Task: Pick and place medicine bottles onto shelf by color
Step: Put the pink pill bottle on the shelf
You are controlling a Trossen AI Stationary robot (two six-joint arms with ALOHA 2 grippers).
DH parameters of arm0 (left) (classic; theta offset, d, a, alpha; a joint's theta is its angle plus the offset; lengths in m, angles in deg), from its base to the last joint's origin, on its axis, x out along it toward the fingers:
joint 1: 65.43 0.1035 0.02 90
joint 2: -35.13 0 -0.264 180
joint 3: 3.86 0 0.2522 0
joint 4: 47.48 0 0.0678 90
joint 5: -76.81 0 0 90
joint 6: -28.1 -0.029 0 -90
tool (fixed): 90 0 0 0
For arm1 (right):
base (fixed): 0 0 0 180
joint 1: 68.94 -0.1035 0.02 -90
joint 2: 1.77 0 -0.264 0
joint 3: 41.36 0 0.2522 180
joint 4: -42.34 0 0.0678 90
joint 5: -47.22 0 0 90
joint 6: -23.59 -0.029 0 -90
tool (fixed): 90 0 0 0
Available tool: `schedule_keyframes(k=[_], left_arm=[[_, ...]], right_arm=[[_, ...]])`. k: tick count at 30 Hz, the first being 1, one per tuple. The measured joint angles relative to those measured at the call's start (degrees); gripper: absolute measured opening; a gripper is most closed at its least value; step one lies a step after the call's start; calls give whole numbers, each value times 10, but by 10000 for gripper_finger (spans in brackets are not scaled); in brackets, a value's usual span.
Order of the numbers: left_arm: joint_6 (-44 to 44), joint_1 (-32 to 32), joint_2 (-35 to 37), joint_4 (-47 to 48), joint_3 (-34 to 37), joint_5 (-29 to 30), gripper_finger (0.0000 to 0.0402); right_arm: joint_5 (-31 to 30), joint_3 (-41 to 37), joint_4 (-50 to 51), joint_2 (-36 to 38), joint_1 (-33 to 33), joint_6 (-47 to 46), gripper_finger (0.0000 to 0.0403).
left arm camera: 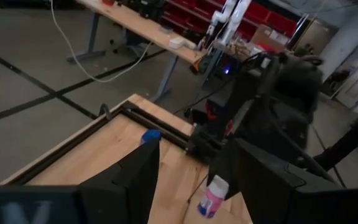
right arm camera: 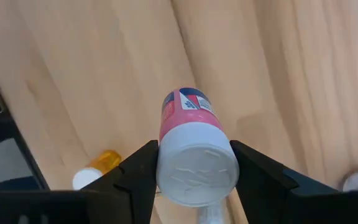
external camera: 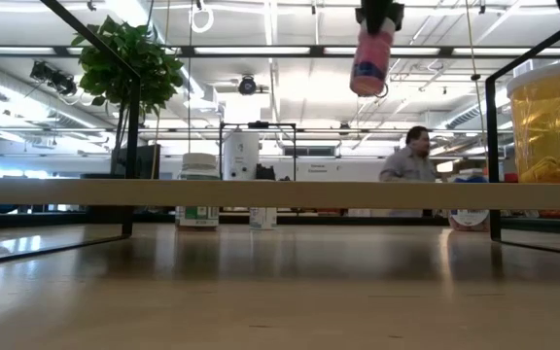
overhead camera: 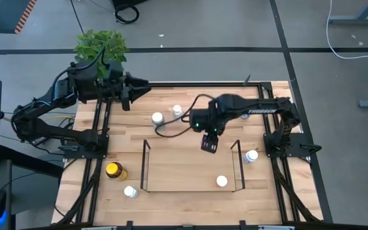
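My right gripper (overhead camera: pixel 209 143) is shut on a pink bottle (right arm camera: pixel 185 115) with a white cap, high above the table and over the far part of the black wire shelf (overhead camera: pixel 144 167). In the low view the bottle (external camera: pixel 369 60) hangs near the top of the picture. My left gripper (overhead camera: pixel 133 93) is open and empty at the table's far left, beside the potted plant (overhead camera: pixel 101 45). White-capped bottles stand on the table (overhead camera: pixel 157 118), (overhead camera: pixel 177 110), (overhead camera: pixel 252 155), one (overhead camera: pixel 221 181) inside the shelf. An amber jar (overhead camera: pixel 114 170) stands left of the shelf. My right gripper pinches the pink bottle by its white cap (right arm camera: pixel 197 167), one finger (right arm camera: pixel 135 171) on each side of the cap. The fingers come from above, pointing down. The bottle hangs below them, cap up, a little tilted, lifted clear of table and shelf (external camera: pixel 369 60).
A white-capped bottle (overhead camera: pixel 130 191) stands near the front left. A blue-capped bottle (left arm camera: pixel 150 135) shows by the table's black frame in the left wrist view. The black table frame (overhead camera: pixel 280 160) runs along both sides. A person (external camera: pixel 411 160) is in the room beyond.
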Motion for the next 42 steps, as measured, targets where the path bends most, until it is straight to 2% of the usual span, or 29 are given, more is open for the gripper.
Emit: schedule_keyframes(k=[4, 14, 21, 26, 32, 42], left_arm=[[-1, 0, 2, 4, 0, 0, 201], [-16, 0, 2, 9, 0, 0, 201], [-15, 0, 2, 13, 0, 0, 194], [-15, 0, 2, 12, 0, 0, 194], [-3, 0, 2, 12, 0, -1, 191], [0, 0, 2, 12, 0, -1, 196]], right_arm=[[-21, -43, 4, 1, -28, -36, 192], [-1, -192, 0, 13, -100, 5, 192], [-4, -267, -109, 43, -127, -36, 192], [-31, -293, -149, 43, -125, -49, 192], [-31, -332, -153, 44, -118, -53, 192], [-33, -337, -161, 46, -118, -70, 198]])
